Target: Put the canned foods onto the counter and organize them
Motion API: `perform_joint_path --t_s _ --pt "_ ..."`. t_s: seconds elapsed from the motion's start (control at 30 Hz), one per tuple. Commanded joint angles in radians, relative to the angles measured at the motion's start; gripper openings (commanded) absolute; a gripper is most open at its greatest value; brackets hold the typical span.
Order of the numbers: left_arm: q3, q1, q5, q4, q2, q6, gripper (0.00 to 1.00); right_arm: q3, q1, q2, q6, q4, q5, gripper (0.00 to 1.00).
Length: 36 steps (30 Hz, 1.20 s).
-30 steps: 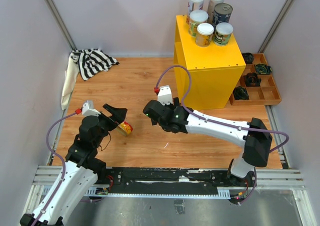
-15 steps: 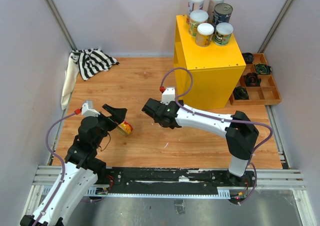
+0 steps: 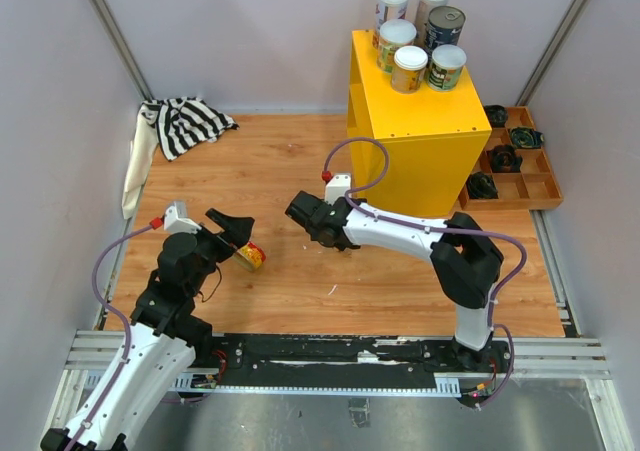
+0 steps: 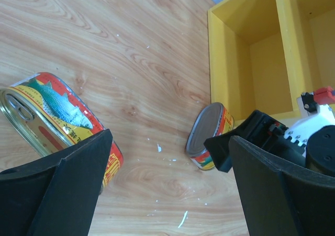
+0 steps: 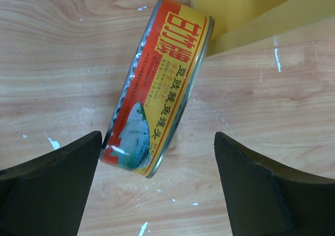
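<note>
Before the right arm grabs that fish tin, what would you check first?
1. Right gripper open: ok.
2. Fish can inside its jaws: ok.
3. Can lying flat: not ok, it stands on its edge.
4. Free room on the yellow counter: ok, the front of its top is bare.
5. Left gripper centred on the other fish can: not ok, that can sits off to one side.
6. Jaws low enough to grip: cannot tell.

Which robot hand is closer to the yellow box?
Right. The right gripper sits by the front corner of the yellow box; the left gripper is far to its left, by a fish can.
</note>
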Motion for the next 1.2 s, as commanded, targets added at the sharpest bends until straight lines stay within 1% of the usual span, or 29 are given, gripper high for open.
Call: perform_joint_path --t_s 0.0,0.23,0.37,0.5,0.63,0.73,0.77,0.9,0.97,1.0,1.1,1.17 --pt "-0.014 0.008 -0.017 0.026 -0.004 0.020 0.98 0.041 -0.031 0.044 -0.014 0.005 -0.013 0.88" --pt "-0.019 0.009 -0.025 0.012 -0.012 0.034 0.99 0.067 -0.046 0.110 -0.028 0.028 -0.029 0.85" --pt "-0.016 0.008 -0.034 -0.003 -0.026 0.044 0.99 0.068 -0.047 0.150 -0.036 0.035 -0.028 0.81" --pt "-0.018 0.009 -0.038 -0.010 -0.039 0.044 0.99 0.046 -0.047 0.158 -0.058 0.062 -0.041 0.74" --pt "-0.018 0.008 -0.038 -0.006 -0.047 0.036 0.99 0.008 -0.047 0.140 -0.105 0.105 -0.067 0.60" --pt "-0.015 0.008 -0.037 -0.002 -0.048 0.029 0.99 -0.019 -0.046 0.122 -0.165 0.142 -0.090 0.43" --pt "-0.015 0.008 -0.037 0.001 -0.047 0.028 0.99 -0.026 -0.046 0.107 -0.186 0.149 -0.099 0.42" --pt "-0.012 0.009 -0.035 0.005 -0.052 0.017 0.99 -0.042 -0.041 0.060 -0.289 0.174 -0.136 0.22" --pt "-0.012 0.008 -0.035 0.003 -0.058 0.012 0.99 -0.044 -0.031 0.040 -0.344 0.180 -0.137 0.11" --pt "-0.012 0.008 -0.036 0.001 -0.060 0.010 0.99 -0.043 -0.023 0.029 -0.372 0.182 -0.131 0.07" --pt "-0.006 0.009 -0.040 -0.010 -0.068 0.007 0.99 -0.031 0.009 -0.009 -0.485 0.187 -0.112 0.01" --pt "-0.002 0.009 -0.043 -0.018 -0.073 0.006 0.99 -0.020 0.036 -0.040 -0.563 0.194 -0.099 0.00"
